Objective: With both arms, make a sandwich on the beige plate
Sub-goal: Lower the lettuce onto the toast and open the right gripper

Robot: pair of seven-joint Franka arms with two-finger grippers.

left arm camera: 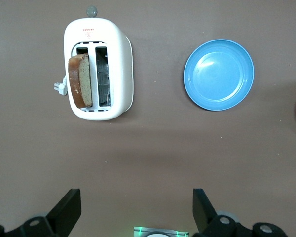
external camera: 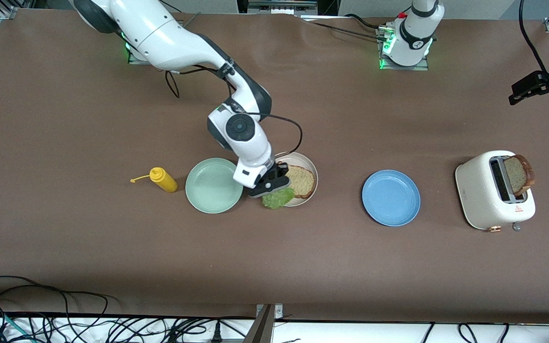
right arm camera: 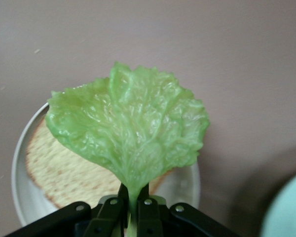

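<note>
A: Biggest thing first: the brown table (external camera: pixel 112 247), with the right arm (external camera: pixel 174 38) reaching down from its base to the middle of it.

B: And the left arm (external camera: pixel 415 33) waits at its own end, the left gripper (left arm camera: pixel 137 210) high up over the table with its fingers spread wide and nothing between them.

A: Under it, the white toaster (external camera: pixel 493 193) near the left arm's end. One bread slice (external camera: pixel 518 174) stands up out of a slot. There's a small red mark and print on its side, too small to read.

B: Then three plates in a row: blue plate (external camera: pixel 391 197), mint-green plate (external camera: pixel 212 186), and between them the beige plate (external camera: pixel 309 167), a speckled bread slice (external camera: pixel 302 180) lying flat on it.

A: The right gripper (external camera: pixel 269 183) hangs over that beige plate's rim, clamped tight on the stem of the lettuce leaf (right arm camera: pixel 130 133). The leaf fans out over the slice and the plate's edge.

B: Smallest: a yellow mustard bottle (external camera: pixel 162 179) lying on its side beside the mint-green plate, toward the right arm's end. No label visible.
</note>
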